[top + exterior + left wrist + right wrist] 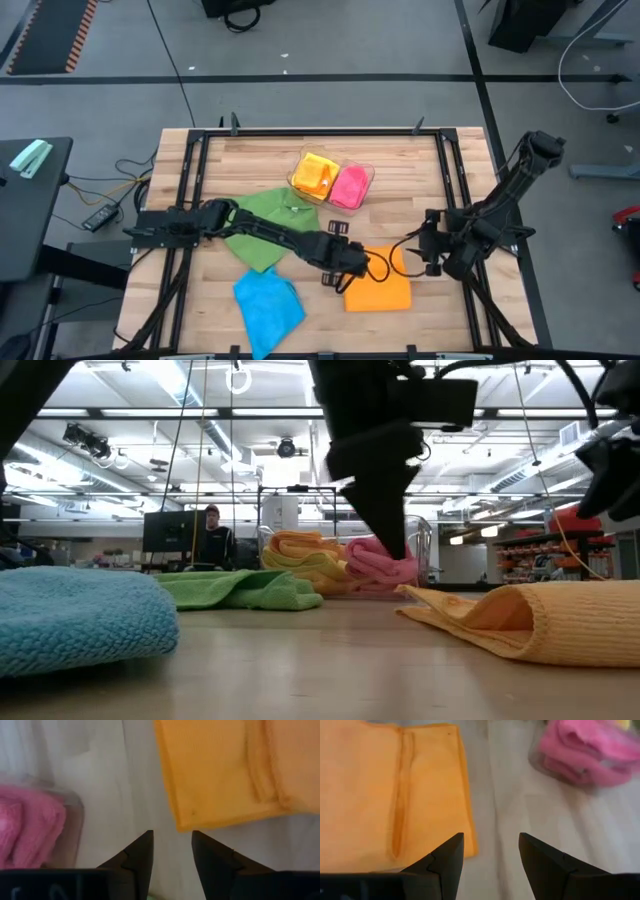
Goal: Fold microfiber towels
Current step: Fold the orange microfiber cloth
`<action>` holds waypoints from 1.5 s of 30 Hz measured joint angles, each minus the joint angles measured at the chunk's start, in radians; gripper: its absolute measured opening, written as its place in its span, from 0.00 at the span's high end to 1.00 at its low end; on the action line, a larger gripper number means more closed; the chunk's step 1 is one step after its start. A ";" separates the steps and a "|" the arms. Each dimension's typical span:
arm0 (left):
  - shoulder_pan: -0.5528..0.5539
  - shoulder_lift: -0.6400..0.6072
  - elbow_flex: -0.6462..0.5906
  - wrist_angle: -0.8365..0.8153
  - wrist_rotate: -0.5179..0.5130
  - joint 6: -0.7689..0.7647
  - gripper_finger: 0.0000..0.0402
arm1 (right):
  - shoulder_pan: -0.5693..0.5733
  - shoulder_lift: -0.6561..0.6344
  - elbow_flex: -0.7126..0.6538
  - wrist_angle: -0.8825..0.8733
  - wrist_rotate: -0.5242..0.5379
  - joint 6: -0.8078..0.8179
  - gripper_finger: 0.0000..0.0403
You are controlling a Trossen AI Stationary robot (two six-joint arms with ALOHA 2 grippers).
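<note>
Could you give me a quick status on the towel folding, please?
Left gripper open, empty, beside orange towel. Right gripper open, empty, at its other side. Towel folded. Nothing in the way.

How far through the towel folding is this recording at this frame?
Done: folded yellow microfiber towel and pink microfiber towel sit in the clear plastic tray. In hand: orange microfiber towel lies folded between the open left gripper and right gripper. Left: green towel and blue towel.

Orange towel [380, 287] folded flat; green towel [268, 228], blue towel [268, 305] crumpled.
</note>
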 joint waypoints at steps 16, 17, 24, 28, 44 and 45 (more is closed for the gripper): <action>0.023 0.029 -0.029 0.286 0.165 0.103 0.65 | -0.076 -0.056 -0.135 0.174 -0.164 0.175 0.50; 0.023 0.029 -0.052 0.306 0.165 0.104 0.66 | -0.083 -0.055 -0.135 0.175 -0.172 0.174 0.50; 0.019 0.028 -0.172 0.386 0.161 0.068 0.71 | -0.169 0.021 -0.135 0.253 -0.202 0.107 0.50; 0.006 0.029 -0.170 0.406 0.160 0.063 0.73 | -0.251 0.071 -0.135 0.301 -0.249 0.058 0.50; -0.021 -0.033 -0.166 0.379 0.155 0.033 0.74 | -0.230 0.098 -0.064 0.458 -0.420 -0.272 0.51; -0.024 -0.038 -0.166 0.368 0.155 0.034 0.74 | -0.204 0.104 -0.064 0.486 -0.415 -0.289 0.51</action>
